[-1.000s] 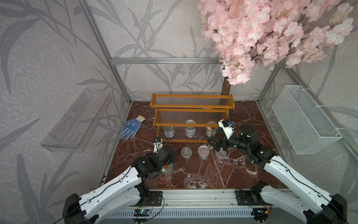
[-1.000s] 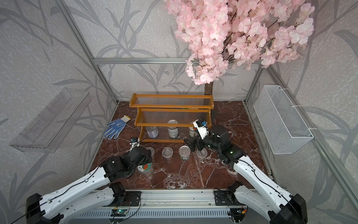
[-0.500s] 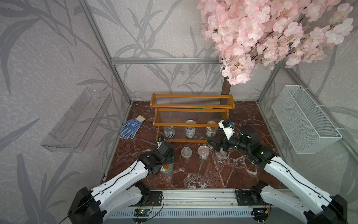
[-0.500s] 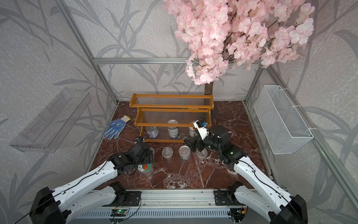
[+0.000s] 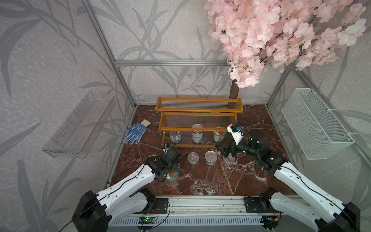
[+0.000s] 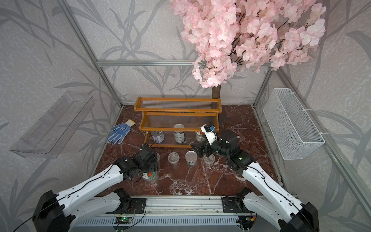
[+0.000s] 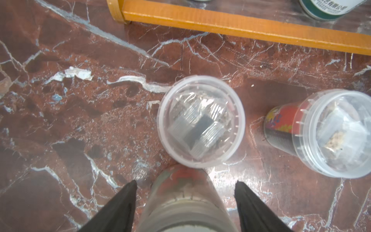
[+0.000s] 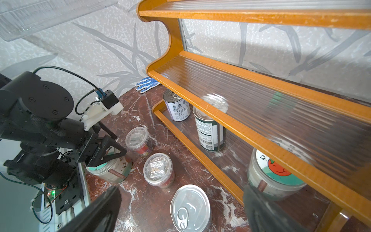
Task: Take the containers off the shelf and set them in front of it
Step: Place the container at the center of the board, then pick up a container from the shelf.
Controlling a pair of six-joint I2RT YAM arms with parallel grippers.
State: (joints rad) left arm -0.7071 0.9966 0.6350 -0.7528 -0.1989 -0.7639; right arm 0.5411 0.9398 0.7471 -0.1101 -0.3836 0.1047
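The orange wooden shelf [image 5: 198, 109] holds a tin [image 5: 175, 135], a taller tin [image 5: 197, 134] and a tomato-lid jar [image 5: 219, 134] on its lowest tier. On the floor in front stand a clear cup [image 5: 193, 157], a pull-tab tin [image 5: 210, 157], another cup [image 5: 229, 160] and a tomato-lid jar [image 5: 172, 175]. My left gripper [image 7: 185, 182] straddles that jar [image 7: 184, 202], open, with a gap on each side. A further cup [image 7: 200, 121] stands just beyond it. My right gripper [image 8: 181, 189] hangs open above the floor tin [image 8: 190, 206], beside the shelf's jar [image 8: 275, 176].
A blue glove [image 5: 136, 131] lies left of the shelf. A clear tray [image 5: 80, 128] is fixed to the left wall and a white wire basket [image 5: 315, 128] to the right wall. A blossom tree trunk [image 5: 233, 90] rises behind the shelf.
My left gripper has come down a little over the floor jar, and its jaws have narrowed around it. The right arm has not moved.
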